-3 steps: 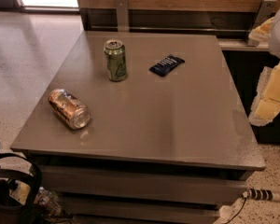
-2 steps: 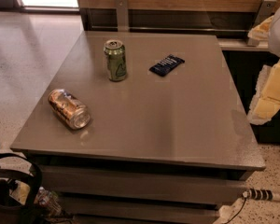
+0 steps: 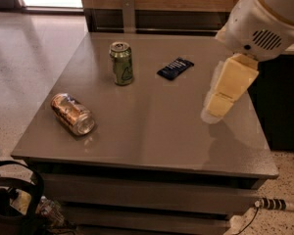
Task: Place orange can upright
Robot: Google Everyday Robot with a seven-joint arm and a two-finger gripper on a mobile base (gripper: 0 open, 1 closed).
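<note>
The orange can point(image 3: 72, 113) lies on its side near the front left of the grey table point(image 3: 152, 126), its silver end facing the front right. A green can point(image 3: 121, 63) stands upright behind it toward the back of the table. My gripper point(image 3: 213, 110) hangs over the right part of the table, well to the right of the orange can and apart from it. It holds nothing that I can see.
A dark blue packet point(image 3: 175, 68) lies flat at the back middle, right of the green can. The white arm housing point(image 3: 264, 18) fills the upper right. Cables and a black strap point(image 3: 12, 199) lie on the floor at the front left.
The arm has swung in from the right edge and now hangs over the right part of the table. The cans and the packet have not moved.
</note>
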